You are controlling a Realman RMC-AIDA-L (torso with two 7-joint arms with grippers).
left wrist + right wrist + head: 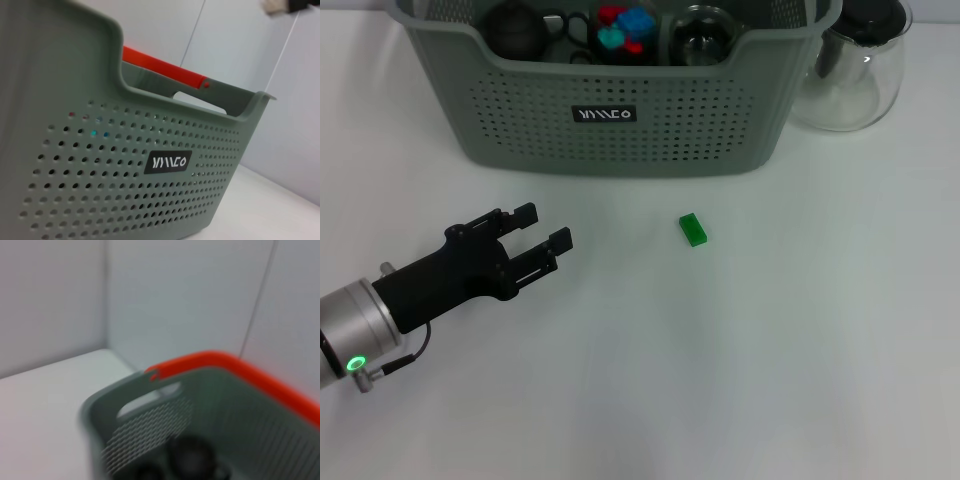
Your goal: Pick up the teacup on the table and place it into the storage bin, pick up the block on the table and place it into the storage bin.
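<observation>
White table (770,380), green block (693,230) lying free, left claw (542,232) apart, empty, storage bin (620,130) top cropped

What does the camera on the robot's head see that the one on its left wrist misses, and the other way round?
Only the head view shows the small green block on the white table, the left claw open beside it, and the clear glass pitcher. Of the two, only the left wrist view shows the orange-red handle bar along the bin's far rim. Both show the grey-green perforated plastic storage bin with its black label.
</observation>
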